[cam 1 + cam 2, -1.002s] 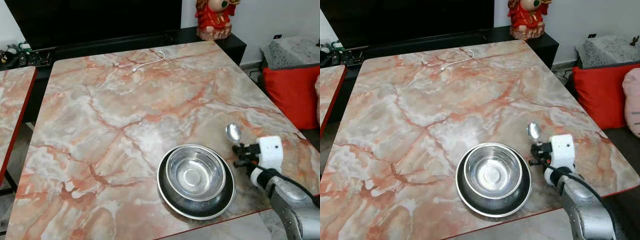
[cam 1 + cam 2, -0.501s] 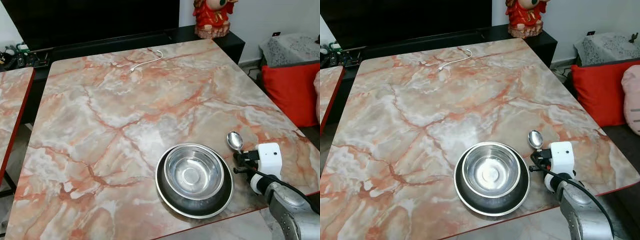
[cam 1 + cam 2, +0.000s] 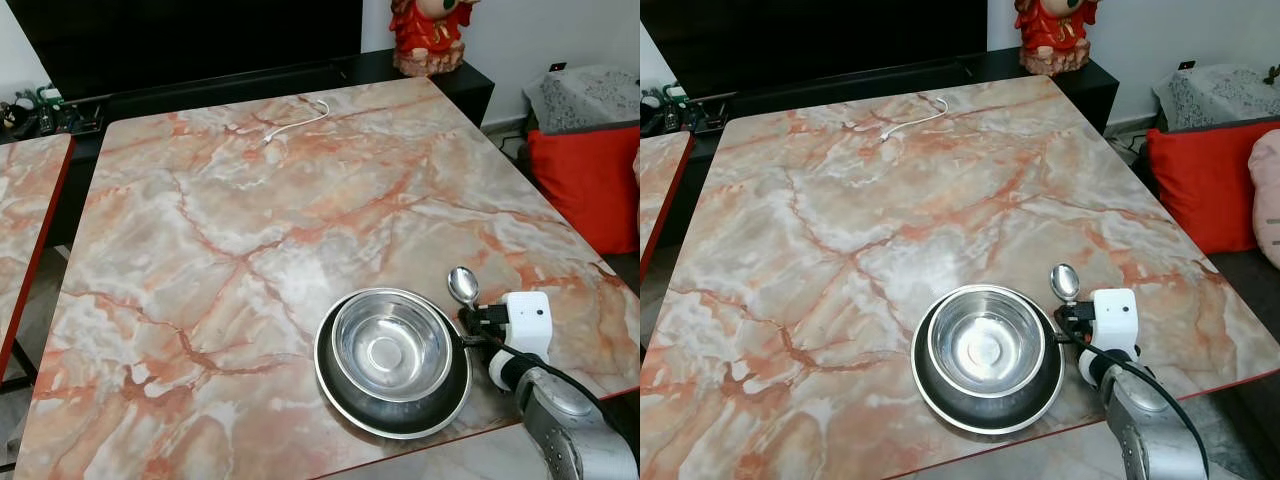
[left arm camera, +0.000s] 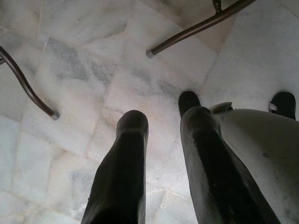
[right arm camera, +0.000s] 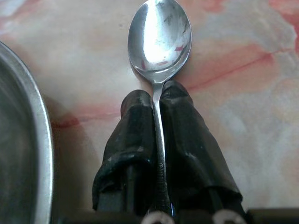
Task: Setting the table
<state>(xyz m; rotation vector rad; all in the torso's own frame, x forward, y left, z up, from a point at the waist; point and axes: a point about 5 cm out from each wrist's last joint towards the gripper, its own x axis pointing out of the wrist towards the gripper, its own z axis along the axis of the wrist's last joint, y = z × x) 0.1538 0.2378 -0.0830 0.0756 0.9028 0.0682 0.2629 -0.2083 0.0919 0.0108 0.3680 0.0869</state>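
A steel bowl (image 3: 390, 345) sits inside a wider steel plate (image 3: 395, 412) near the front right of the marble table (image 3: 250, 210). Just right of the plate my right gripper (image 3: 474, 318) is shut on a metal spoon (image 3: 462, 285), whose handle is pinched between the two black fingers (image 5: 180, 126). The spoon's bowl (image 5: 160, 37) points away from me and lies low over the tabletop, close beside the plate's rim (image 5: 35, 140). My left gripper (image 4: 161, 121) hangs idle over a pale stone floor, its fingers apart with nothing between them.
A white cable (image 3: 295, 122) lies at the table's far side. A second marble table (image 3: 25, 210) stands to the left. A red figurine (image 3: 428, 35) stands on the dark cabinet behind, and red cushions (image 3: 585, 185) lie to the right. Chair legs (image 4: 196, 29) stand on the floor.
My right gripper has lowered the spoon a little, and it still lies close to the plate's rim. The camera has hardly shifted.
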